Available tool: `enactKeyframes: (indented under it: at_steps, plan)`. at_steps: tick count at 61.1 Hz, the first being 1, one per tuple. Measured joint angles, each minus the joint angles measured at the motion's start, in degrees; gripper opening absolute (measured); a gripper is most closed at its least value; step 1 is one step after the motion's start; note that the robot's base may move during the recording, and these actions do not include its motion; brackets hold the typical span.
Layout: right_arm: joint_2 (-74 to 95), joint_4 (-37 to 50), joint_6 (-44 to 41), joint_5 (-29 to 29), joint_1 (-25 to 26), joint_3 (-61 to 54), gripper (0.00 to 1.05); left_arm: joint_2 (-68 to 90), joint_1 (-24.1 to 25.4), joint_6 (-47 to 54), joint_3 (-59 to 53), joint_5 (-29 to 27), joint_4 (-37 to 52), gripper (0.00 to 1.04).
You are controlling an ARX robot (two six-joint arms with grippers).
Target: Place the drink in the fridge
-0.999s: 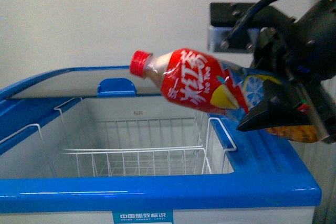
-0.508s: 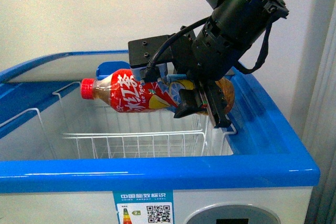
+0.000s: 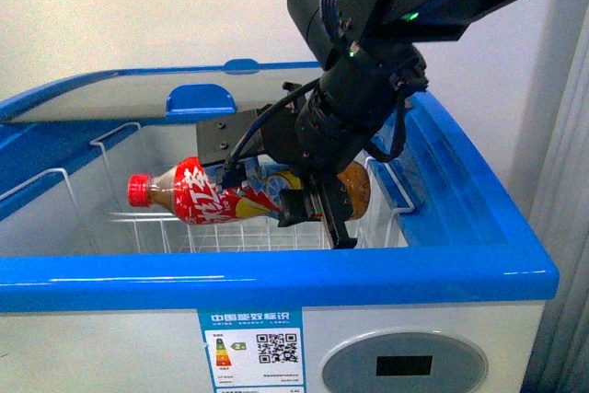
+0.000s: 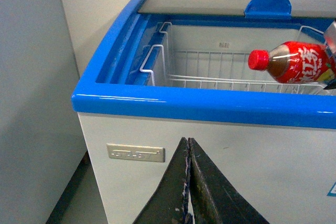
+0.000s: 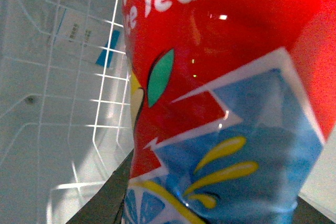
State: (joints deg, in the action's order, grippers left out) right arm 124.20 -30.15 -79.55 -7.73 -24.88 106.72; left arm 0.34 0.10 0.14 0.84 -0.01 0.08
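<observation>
Drink (image 3: 216, 198) lies sideways in my right gripper (image 3: 317, 213), jaws clamped, above the fridge (image 3: 442, 227) basket (image 3: 239, 232); left gripper (image 4: 188, 182) jaws closed, empty.

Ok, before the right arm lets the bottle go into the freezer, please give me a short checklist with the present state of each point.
1. Right gripper holds the drink: ok.
2. Drink is inside the opening of the fridge, below the blue rim: ok.
3. Wire basket under the drink has nothing in it where visible: ok.
4. Drink rests on the basket already: cannot tell; it lies sideways, seemingly above the wires.
5. Left gripper shut and outside the fridge, out of the way: ok.
</observation>
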Motion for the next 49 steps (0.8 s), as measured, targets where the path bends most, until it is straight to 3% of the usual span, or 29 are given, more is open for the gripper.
enactKeyframes:
  at_steps: [31, 37, 49]
  plan:
    - [9.5, 13.3, -0.3, 5.3, -0.6, -1.7, 0.41, 0.0, 0.0, 0.0, 0.0, 0.0, 0.0, 0.03]
    - [9.5, 14.5, -0.7, 4.5, -1.1, -2.3, 0.60, 0.0, 0.0, 0.0, 0.0, 0.0, 0.0, 0.03]
    - [8.1, 15.4, 0.0, 2.0, -1.3, -2.2, 0.87, 0.0, 0.0, 0.0, 0.0, 0.0, 0.0, 0.03]
